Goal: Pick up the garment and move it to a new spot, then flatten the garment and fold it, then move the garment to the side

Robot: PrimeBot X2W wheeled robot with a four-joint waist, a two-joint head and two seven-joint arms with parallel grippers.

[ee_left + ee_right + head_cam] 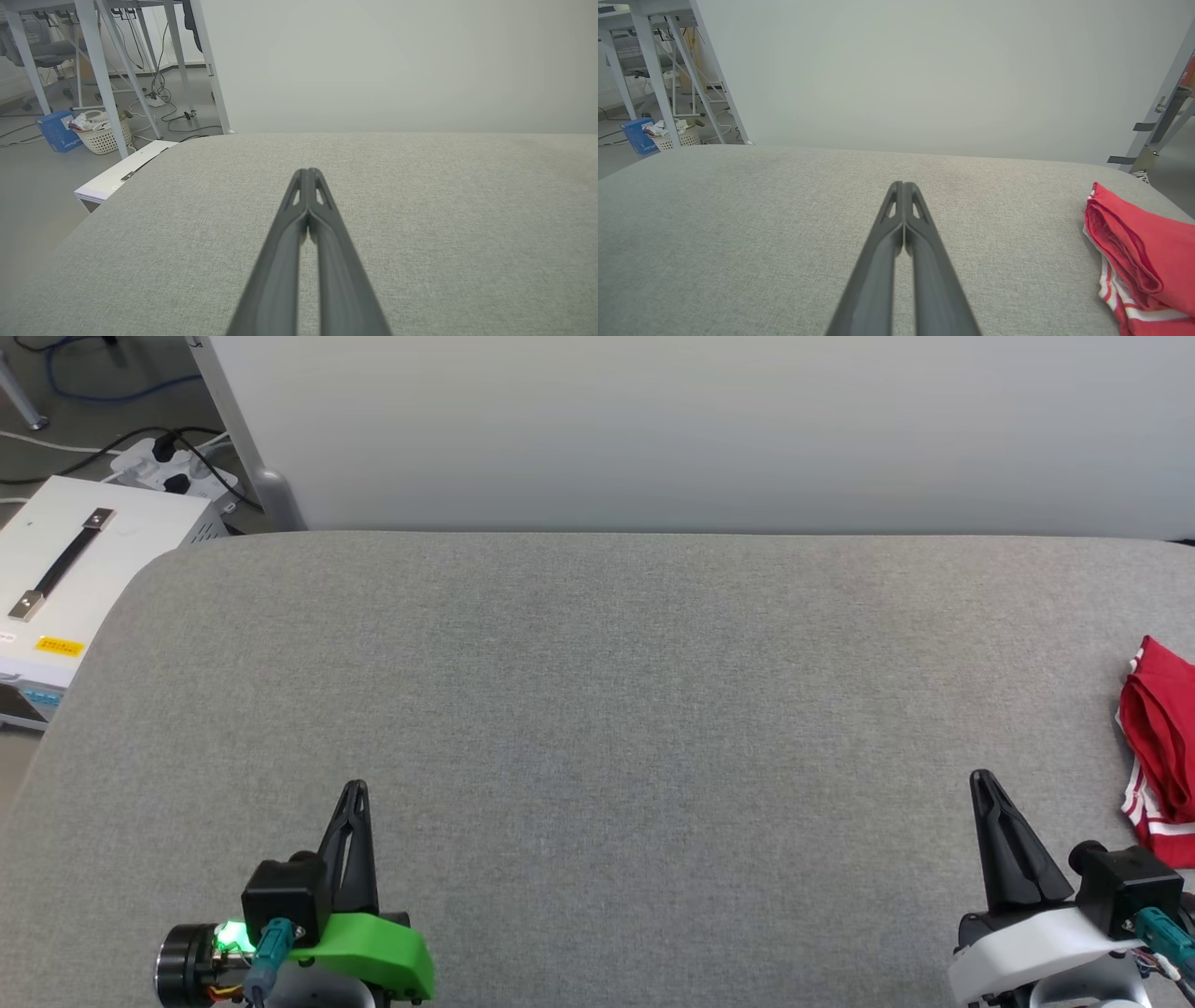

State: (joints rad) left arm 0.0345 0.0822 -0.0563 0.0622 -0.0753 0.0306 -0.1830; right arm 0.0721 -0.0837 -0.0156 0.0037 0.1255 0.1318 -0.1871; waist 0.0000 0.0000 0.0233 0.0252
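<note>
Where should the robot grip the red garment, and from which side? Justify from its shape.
Probably the thick rolled fold of the garment that faces the table's middle, approached from that side by the right gripper, which is shut and must open first. The fold bulges above the table, so the gripper can close around it; the striped trim lies flatter.

Your left gripper [356, 790] and right gripper [979, 777] sit low at either side — fingers pressed tip to tip, pointing straight ahead, well apart.
</note>
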